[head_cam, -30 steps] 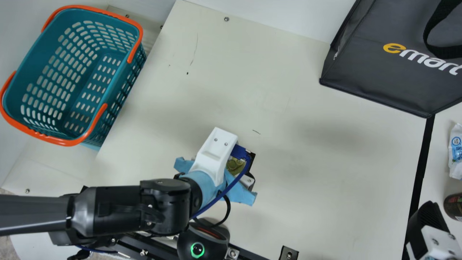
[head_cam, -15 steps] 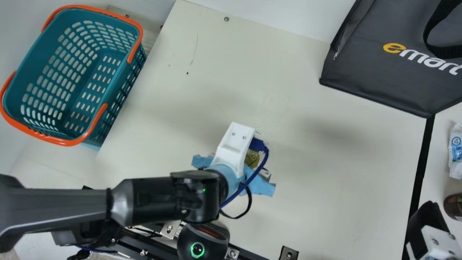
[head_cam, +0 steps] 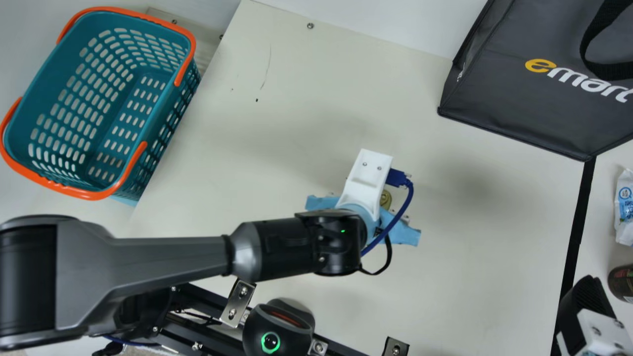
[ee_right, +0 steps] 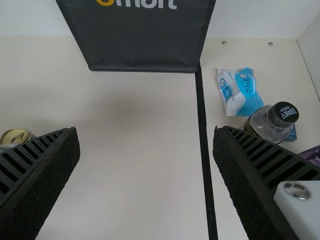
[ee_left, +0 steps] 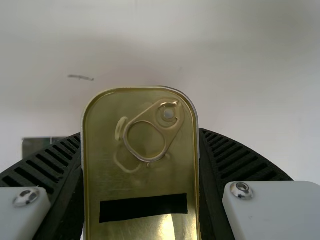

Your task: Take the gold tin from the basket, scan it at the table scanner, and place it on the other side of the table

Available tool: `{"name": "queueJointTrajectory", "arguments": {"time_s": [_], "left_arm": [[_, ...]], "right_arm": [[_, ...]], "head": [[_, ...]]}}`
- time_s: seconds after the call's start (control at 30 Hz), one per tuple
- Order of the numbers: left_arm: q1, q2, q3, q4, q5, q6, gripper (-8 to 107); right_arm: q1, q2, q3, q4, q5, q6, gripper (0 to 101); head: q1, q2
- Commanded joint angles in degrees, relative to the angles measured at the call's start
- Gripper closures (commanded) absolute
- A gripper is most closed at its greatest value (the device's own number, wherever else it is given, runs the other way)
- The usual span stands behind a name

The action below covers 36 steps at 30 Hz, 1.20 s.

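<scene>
- Big dark bag (head_cam: 524,99) far side, teal basket (head_cam: 118,99) off left, black scanner (head_cam: 279,329) up front
- Right gripper (head_cam: 588,296) by the black strip (head_cam: 576,232), fingers apart — kinda blocking the way to the bottle (head_cam: 622,282)
- Left gripper's (head_cam: 366,180) clamped on the gold tin (head_cam: 385,199), mid-table, between its fingers
- Long axis runs along them — ring-pull end poking past the tips

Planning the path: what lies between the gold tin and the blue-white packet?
A black strip separates tin and packet; the right wrist view shows it.
</scene>
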Motion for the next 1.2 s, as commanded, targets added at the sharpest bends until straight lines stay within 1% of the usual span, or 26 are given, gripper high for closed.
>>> {"name": "queueJointTrajectory", "arguments": {"time_s": [0.0,0.27,0.53,0.57,0.6,0.63,1.17], "left_arm": [[0.1,1.7,-1.4,0.2,-0.1,-0.3,107],[0.1,6.1,-4.0,1.9,-1.0,-2.8,107],[-0.4,8.3,-4.3,4.8,-2.0,-8.2,107],[-0.5,8.5,-4.2,5.0,-2.0,-8.7,104],[-0.6,8.7,-4.2,5.3,-2.1,-9.3,104],[-0.7,8.9,-4.1,5.5,-2.2,-9.7,105],[-1.3,9.7,-2.6,7.1,-3.3,-13.8,52]], "right_arm": [[0.0,0.0,0.0,0.0,0.0,0.0,6],[0.0,0.0,0.0,0.0,0.0,0.0,6],[0.0,0.0,0.0,0.0,0.0,0.0,6],[0.0,0.0,0.0,0.0,0.0,0.0,6],[0.0,0.0,0.0,0.0,0.0,0.0,6],[0.0,0.0,0.0,0.0,0.0,0.0,6],[0.0,0.0,0.0,0.0,0.0,0.0,6]], "head": [[-1.4,0.1],[-1.4,0.1],[-1.4,0.1],[-1.4,0.1],[-1.4,0.1],[-1.4,0.1],[-1.4,0.1]]}}
